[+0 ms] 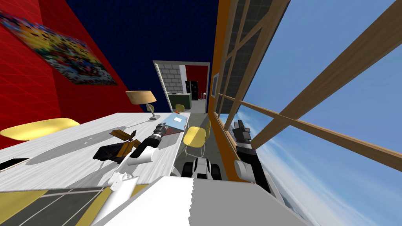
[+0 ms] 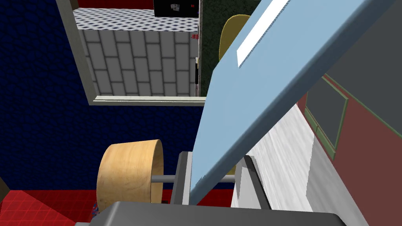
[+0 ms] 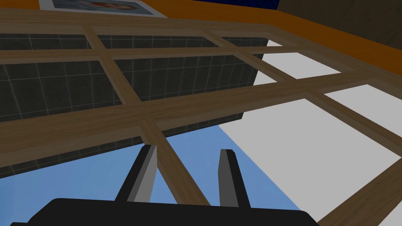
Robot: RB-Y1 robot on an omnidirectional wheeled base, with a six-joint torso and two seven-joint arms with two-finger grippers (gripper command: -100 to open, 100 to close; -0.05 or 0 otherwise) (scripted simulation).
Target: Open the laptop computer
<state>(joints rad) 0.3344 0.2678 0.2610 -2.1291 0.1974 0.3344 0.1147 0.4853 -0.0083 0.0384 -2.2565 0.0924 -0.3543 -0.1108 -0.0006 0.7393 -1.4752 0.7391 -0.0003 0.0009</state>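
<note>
My left gripper is at the laptop. Its two fingers are apart, and the thin edge of the blue lid is between them, not pinched. One finger is on the blue top side. The other is on the under side, next to the white table.

The lid starts right in the jaws and its long side runs straight away from them, getting wider as it goes. It is tilted up off the table, not lying flat. On its under side I can see a dark part with a green line around it. I think that is the inside of the laptop, so it looks partly open.

I think the next move has to swing this edge up and back, away from the table side.

Past the lid, behind the jaws, stands a lamp with a wooden shade. Farther off is a doorway in the dark blue wall.

My right gripper is well apart from the laptop, up by the window. Its fingers are spread and hold nothing. So the left arm is the near one.
</note>
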